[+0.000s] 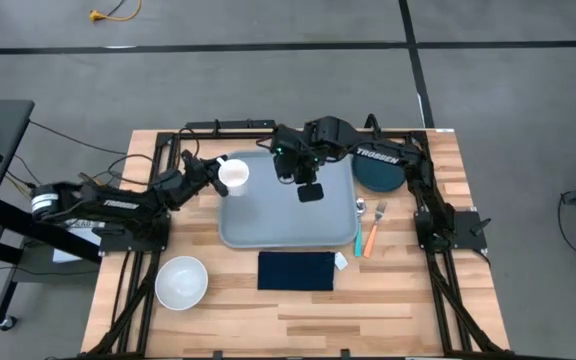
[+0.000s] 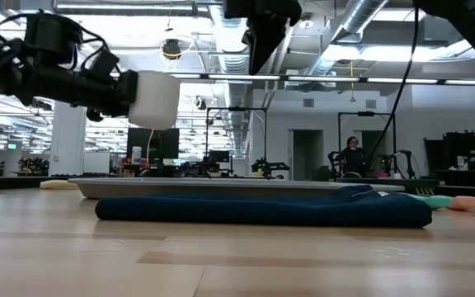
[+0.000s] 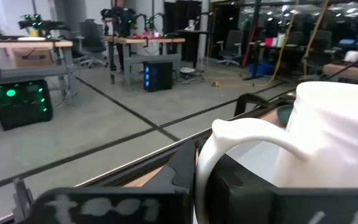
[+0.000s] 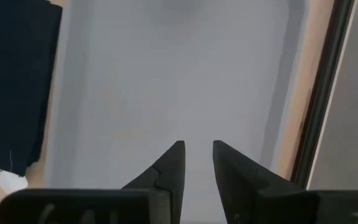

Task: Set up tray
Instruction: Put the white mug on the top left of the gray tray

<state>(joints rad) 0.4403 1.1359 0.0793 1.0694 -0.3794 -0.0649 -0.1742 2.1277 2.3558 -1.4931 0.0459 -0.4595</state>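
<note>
Two dark arms work over a light wooden table. At its middle lies the tray, a large grey-blue rectangle with a raised rim, flat on the wood and bare inside.

The left gripper hangs at the tray's far left corner, clenched on the handle of a white mug. The low view shows the mug lifted well above the tray, upright with nothing under it. In the left wrist view the white handle loops right beside the dark fingers.

The right gripper is poised above the tray's middle, pointing down at it; its two fingers stand slightly apart with nothing between them, and bare tray shows beyond.

A dark navy cloth lies just in front of the tray. A white bowl sits near the front left corner of the table. To the tray's right lie a dark teal plate, a fork and orange and teal utensil handles.
</note>
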